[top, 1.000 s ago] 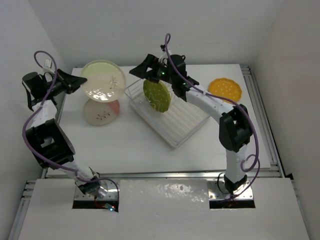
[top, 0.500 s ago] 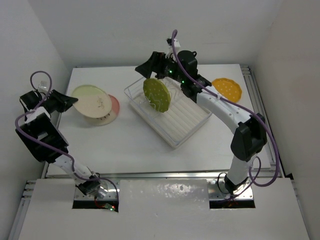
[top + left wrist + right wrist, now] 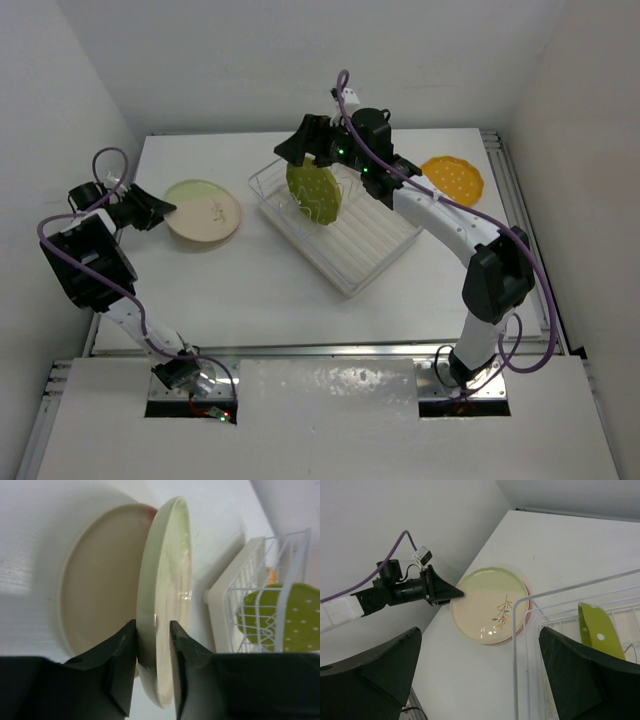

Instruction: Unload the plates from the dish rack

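Top external view places the task at its third of four transfers: two plates are out, one is being set down and one stands in the rack. The left gripper (image 3: 150, 212) is opening around the rim of the round pale green-and-cream plate with a small sprig mark (image 3: 205, 210), at the left side of the white table (image 3: 260, 290). Left wrist view shows both fingers (image 3: 122, 650) parted around that rim, with the plate lying close over the round cream plate with a pink edge (image 3: 95, 590). Whether the two plates are fully touching cannot be confirmed. The right gripper (image 3: 300, 150) hovers with its jaws spread wide and empty above the small scalloped olive-green dotted plate (image 3: 313, 192), which stands on edge among the prongs at the far left end of the large white wire dish rack with ribbed tray base (image 3: 370, 250). The small scalloped orange-yellow dotted plate (image 3: 450, 177) lies flat on the table to the right of the rack, apart from it. Next move, left arm: finish releasing the rim and draw back sideways without dragging the stack. Next move, right arm: descend, grip the upper edge of the olive-green plate, and lift straight up clear of the wires. No brand or legible writing is visible; a small white tag (image 3: 422, 555) on the left arm is unreadable.
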You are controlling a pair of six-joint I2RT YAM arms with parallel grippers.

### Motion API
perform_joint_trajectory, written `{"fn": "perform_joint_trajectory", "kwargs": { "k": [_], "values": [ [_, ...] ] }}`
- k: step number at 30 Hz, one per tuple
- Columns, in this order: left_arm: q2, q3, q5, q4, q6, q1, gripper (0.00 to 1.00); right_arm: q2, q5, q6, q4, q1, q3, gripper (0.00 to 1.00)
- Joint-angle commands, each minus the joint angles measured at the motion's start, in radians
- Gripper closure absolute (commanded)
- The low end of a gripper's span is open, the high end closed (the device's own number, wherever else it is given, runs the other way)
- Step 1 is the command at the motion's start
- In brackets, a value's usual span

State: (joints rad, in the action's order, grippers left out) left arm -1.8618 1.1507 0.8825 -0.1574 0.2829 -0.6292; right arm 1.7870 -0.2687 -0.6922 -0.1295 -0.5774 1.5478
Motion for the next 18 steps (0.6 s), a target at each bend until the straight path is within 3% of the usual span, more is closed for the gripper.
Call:
{"fn": "perform_joint_trajectory", "kwargs": {
  "k": [1,2,4,9,18],
  "values": [
    [-0.028,0.049,-0.032,-0.056,-0.057,0.006,0.66,-0.047,0.009,0.034,-0.016,0.002,0.011,0.01],
    [-0.036,0.073,-0.057,-0.083,-0.085,0.006,0.58,-0.049,0.011,0.036,-0.015,0.002,0.012,0.01],
    [-0.052,0.092,-0.106,-0.139,-0.100,0.006,0.51,-0.051,0.013,0.042,-0.015,0.002,0.014,0.01],
    [-0.068,0.121,-0.171,-0.189,-0.151,0.022,0.44,-0.049,0.014,0.048,-0.019,0.002,0.021,0.01],
    [-0.013,0.185,-0.365,-0.292,-0.336,0.120,0.18,-0.049,0.020,0.080,0.005,0.002,0.035,0.01]
  ]
}}
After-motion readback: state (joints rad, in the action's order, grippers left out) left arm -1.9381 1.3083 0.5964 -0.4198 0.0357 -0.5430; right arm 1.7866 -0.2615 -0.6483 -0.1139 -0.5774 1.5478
